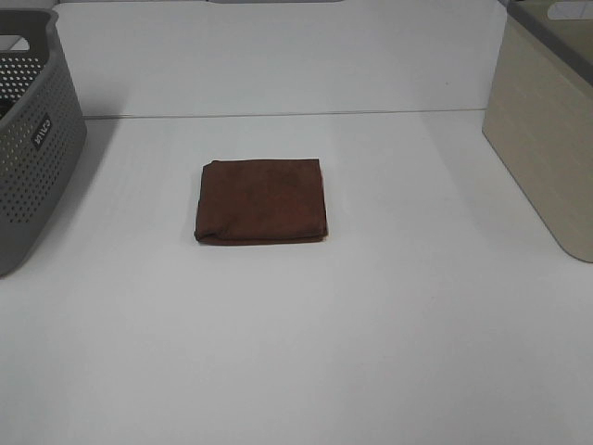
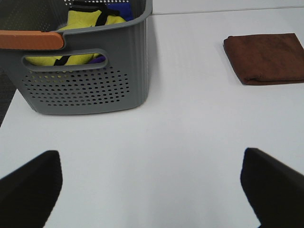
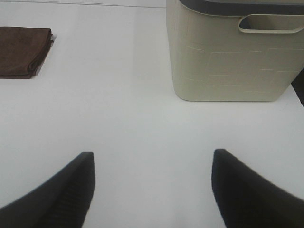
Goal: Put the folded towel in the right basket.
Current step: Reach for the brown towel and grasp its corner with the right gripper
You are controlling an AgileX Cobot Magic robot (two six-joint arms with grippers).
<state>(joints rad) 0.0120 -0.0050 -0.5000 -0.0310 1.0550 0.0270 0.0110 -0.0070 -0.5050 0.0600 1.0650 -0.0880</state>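
Observation:
A folded dark brown towel lies flat on the white table, near the middle. It also shows in the left wrist view and in the right wrist view. The right basket is beige and stands at the table's right edge; the right wrist view shows its wall and handle slot. My left gripper is open and empty, well away from the towel. My right gripper is open and empty, in front of the beige basket. Neither arm shows in the exterior high view.
A grey perforated basket stands at the table's left edge; in the left wrist view it holds yellow and blue cloth and has an orange handle. The white table stretches between the two baskets.

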